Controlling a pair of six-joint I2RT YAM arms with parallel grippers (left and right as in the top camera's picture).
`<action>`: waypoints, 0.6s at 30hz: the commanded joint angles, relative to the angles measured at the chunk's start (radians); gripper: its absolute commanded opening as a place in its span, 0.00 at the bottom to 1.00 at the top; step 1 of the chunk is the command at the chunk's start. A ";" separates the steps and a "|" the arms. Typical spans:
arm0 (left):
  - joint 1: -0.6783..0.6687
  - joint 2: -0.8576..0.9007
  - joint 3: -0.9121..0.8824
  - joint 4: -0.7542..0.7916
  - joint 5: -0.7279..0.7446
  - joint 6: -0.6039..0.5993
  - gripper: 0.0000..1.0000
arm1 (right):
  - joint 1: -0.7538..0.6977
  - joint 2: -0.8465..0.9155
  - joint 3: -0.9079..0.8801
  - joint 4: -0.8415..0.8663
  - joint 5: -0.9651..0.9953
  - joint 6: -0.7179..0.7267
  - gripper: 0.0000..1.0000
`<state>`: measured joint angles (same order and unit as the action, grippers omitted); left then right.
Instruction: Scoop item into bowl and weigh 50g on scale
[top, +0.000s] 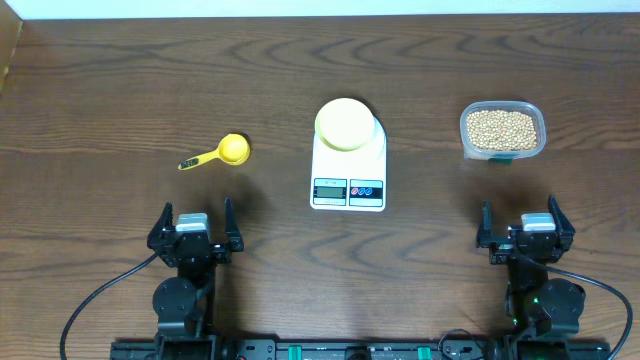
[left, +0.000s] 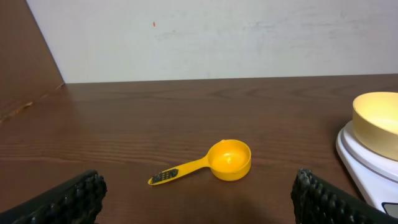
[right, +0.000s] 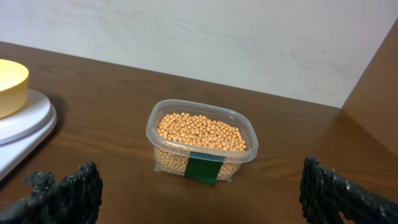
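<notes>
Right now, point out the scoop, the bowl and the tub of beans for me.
scoop (left: 231, 160), left wrist view, inside its cup.
bowl (top: 345, 123), overhead view, middle of its bare inside.
tub of beans (right: 204, 169), right wrist view, green label on its front wall.

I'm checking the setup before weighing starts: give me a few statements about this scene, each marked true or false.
1. The bowl sits on the scale. True.
2. The scoop holds beans. False: it lies empty, on the left arm's side of the scale.
3. The beans are in the tub. True.
4. The left gripper holds the scoop. False: it is open and apart from the scoop.
5. The right gripper is open and holds nothing. True.
</notes>
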<state>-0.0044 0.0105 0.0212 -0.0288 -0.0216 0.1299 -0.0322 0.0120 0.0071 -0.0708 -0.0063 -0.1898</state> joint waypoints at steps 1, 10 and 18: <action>0.004 -0.006 -0.017 -0.042 -0.016 -0.005 0.98 | 0.008 -0.007 -0.002 -0.004 0.004 -0.009 0.99; 0.004 -0.006 -0.017 -0.042 -0.016 -0.005 0.98 | 0.008 -0.007 -0.002 -0.004 0.004 -0.009 0.99; 0.004 0.007 -0.017 -0.042 -0.016 -0.005 0.98 | 0.008 -0.007 -0.002 -0.004 0.004 -0.009 0.99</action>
<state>-0.0044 0.0105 0.0212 -0.0288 -0.0216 0.1299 -0.0322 0.0120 0.0071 -0.0708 -0.0063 -0.1898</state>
